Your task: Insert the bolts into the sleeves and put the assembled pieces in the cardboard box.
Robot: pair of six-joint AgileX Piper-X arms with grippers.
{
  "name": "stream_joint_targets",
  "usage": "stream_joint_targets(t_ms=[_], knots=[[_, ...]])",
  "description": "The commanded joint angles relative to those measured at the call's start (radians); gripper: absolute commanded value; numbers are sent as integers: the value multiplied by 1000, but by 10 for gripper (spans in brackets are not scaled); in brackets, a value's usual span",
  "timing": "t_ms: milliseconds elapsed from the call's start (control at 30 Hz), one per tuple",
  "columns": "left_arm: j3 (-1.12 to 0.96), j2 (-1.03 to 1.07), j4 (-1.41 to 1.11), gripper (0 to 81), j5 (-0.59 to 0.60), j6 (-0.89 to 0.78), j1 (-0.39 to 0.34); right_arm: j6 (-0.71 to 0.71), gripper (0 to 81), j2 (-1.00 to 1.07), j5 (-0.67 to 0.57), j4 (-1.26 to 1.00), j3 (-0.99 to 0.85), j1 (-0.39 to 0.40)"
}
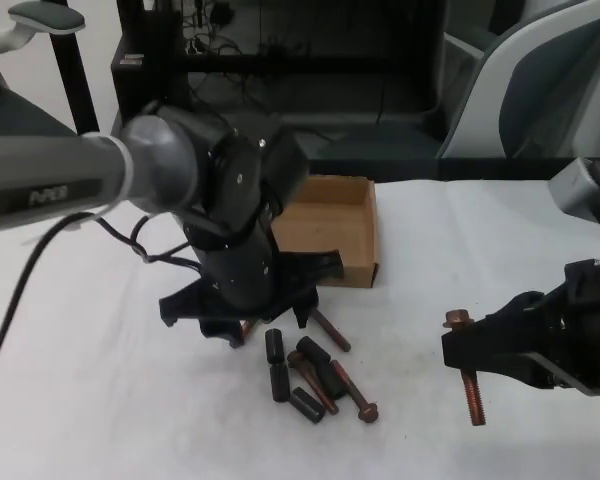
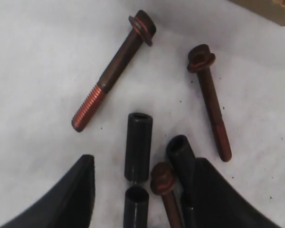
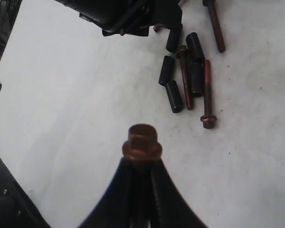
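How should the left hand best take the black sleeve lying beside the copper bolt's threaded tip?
Grip the black cylindrical sleeve across its middle from straight above, pinching its long sides. It lies flat on the white cloth; the gap to a second black sleeve is narrow, so probably close slowly.

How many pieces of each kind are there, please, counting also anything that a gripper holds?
Copper-coloured metal bolts: 5 (4 lying loose, 1 in the right gripper)
Black cylindrical sleeves: 5
Brown cardboard box: 1
Total: 11
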Motion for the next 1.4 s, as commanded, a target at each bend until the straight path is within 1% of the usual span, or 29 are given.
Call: stream_joint_targets(t_ms=[0,200,667,700,833,867,900,1100,1167,1233,1333,1367], knots=[[-11,25,-14,599,-19,-15,2,0,0,-11,-21,-7,1,4],[-11,62,-14,599,3,-37,2,0,0,-11,-21,-7,1,4],[-11,96,-59,594,-9,-37,0,0,0,-11,-21,-7,1,4],[-11,96,-59,567,-17,-35,0,0,0,-11,-21,-7,1,4],[-11,96,-59,395,-20,-28,0,0,0,-11,-21,-7,1,4],[-11,96,-62,363,-20,-28,0,0,0,-11,-21,-7,1,4],[-11,96,-66,343,-20,-28,0,0,0,-11,-21,-7,1,4],[-11,96,-77,323,-20,-3,0,28,0,-11,-20,-7,1,4],[-11,96,-77,286,-20,-3,0,28,0,-11,-20,-7,1,4],[-11,96,-77,197,-20,-3,0,28,0,-11,-20,-7,1,4],[-11,96,-77,27,-20,14,0,28,0,-11,-20,-7,1,4],[-11,96,-77,15,-15,25,0,28,0,-11,-20,-7,1,4]])
